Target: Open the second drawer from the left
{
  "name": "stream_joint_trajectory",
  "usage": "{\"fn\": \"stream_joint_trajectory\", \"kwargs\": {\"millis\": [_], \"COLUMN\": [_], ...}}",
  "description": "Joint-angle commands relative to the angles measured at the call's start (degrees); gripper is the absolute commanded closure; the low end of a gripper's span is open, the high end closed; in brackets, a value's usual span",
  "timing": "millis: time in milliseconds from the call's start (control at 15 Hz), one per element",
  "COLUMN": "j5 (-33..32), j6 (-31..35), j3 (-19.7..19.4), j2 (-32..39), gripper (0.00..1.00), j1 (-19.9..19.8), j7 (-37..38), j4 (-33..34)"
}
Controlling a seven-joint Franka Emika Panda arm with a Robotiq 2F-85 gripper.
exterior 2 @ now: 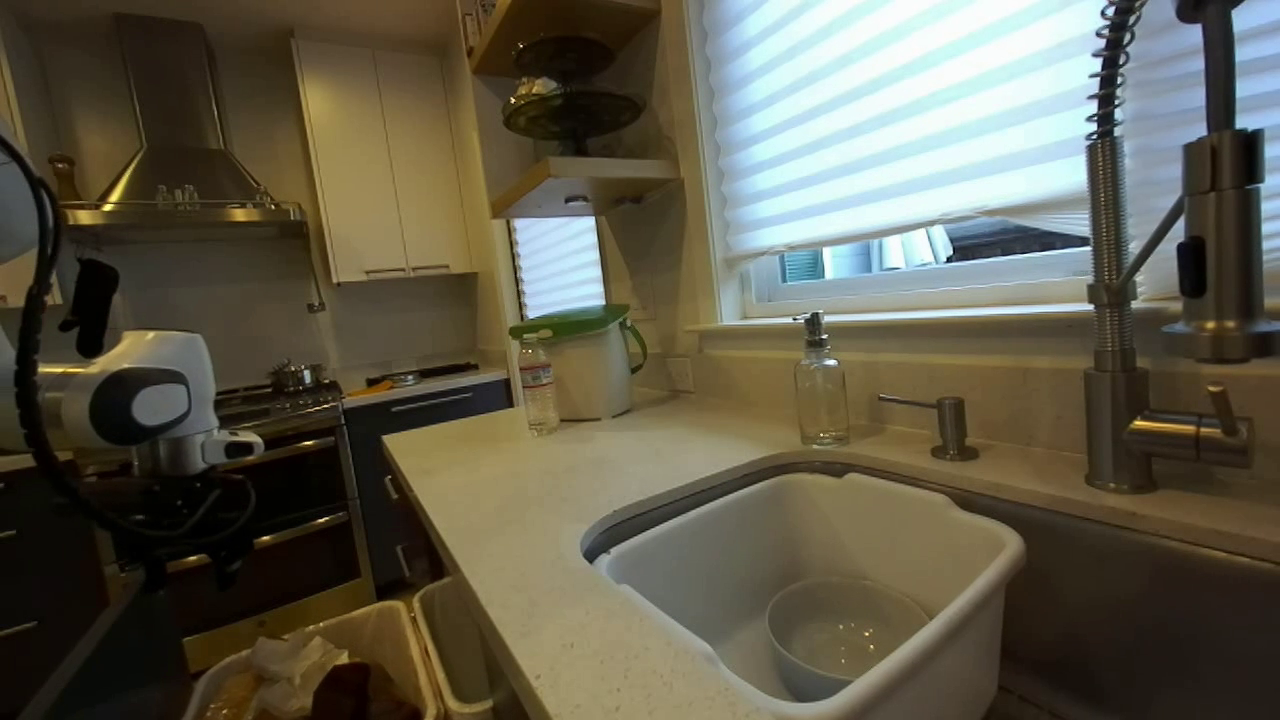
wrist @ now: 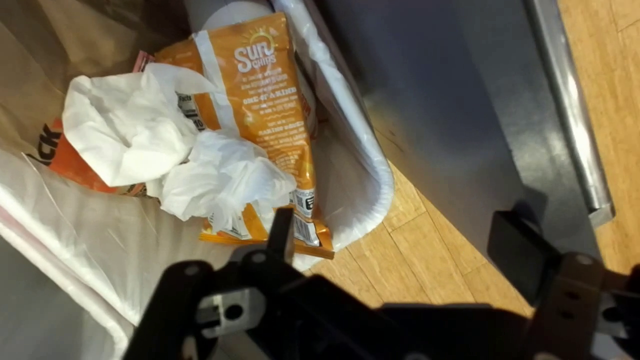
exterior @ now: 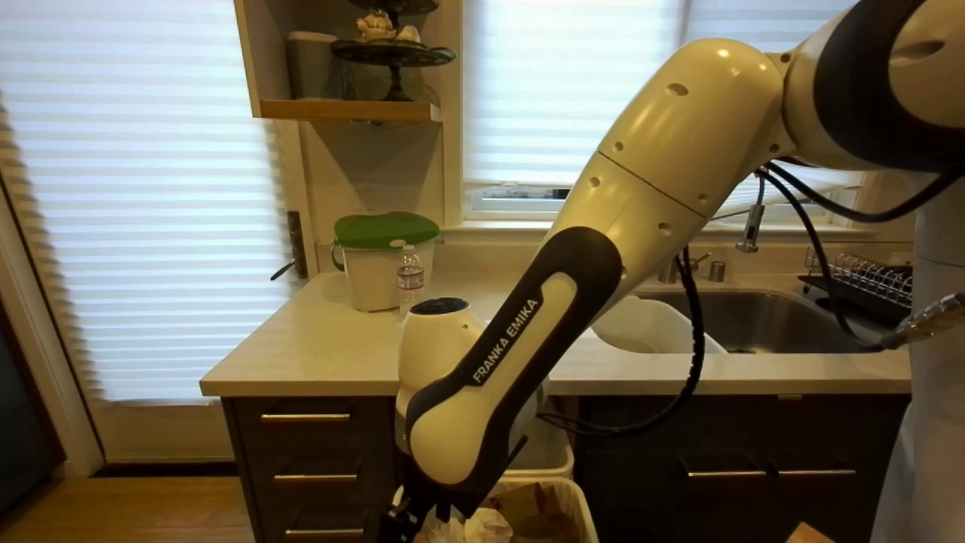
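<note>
Wrist view showed the wide, dark, flat drawer front (wrist: 462, 122) pulled out beside the white plastic bin (wrist: 381, 185), the black two-fingered end effector (wrist: 397, 235) spread wide, so maybe only backing away was left.

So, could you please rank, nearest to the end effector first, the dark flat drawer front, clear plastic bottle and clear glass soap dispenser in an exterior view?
1. Drawer front, just below.
2. Bottle, toward picture right.
3. Soap dispenser, farther right.
</note>
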Motion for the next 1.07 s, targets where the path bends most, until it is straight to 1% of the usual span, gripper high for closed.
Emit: {"fn": "stream_joint_trajectory", "kwargs": {"millis": [0, 133, 333, 533, 733, 1000], "j5": [2.43, -0.26, -3.45, -8.72, -12.32, -13.51], "j6": [-2.49, -3.11, -3.67, -8.22, -13.85, -20.03], "j3": [2.02, 0.77, -1.05, -2.68, -2.42, -0.86], "j2": [2.47, 2.21, -0.23, -5.70, -11.29, -19.94], "gripper": [0.00, 0.00, 0.00, 0.00, 0.00, 0.00], "j1": [0.43, 1.40, 2.80, 3.88, 3.56, 2.79], "j7": [-3.41, -0.04, 4.58, 9.50, 12.49, 12.67], "j4": [2.15, 2.22, 0.87, -1.08, -2.13, -3.46]}}
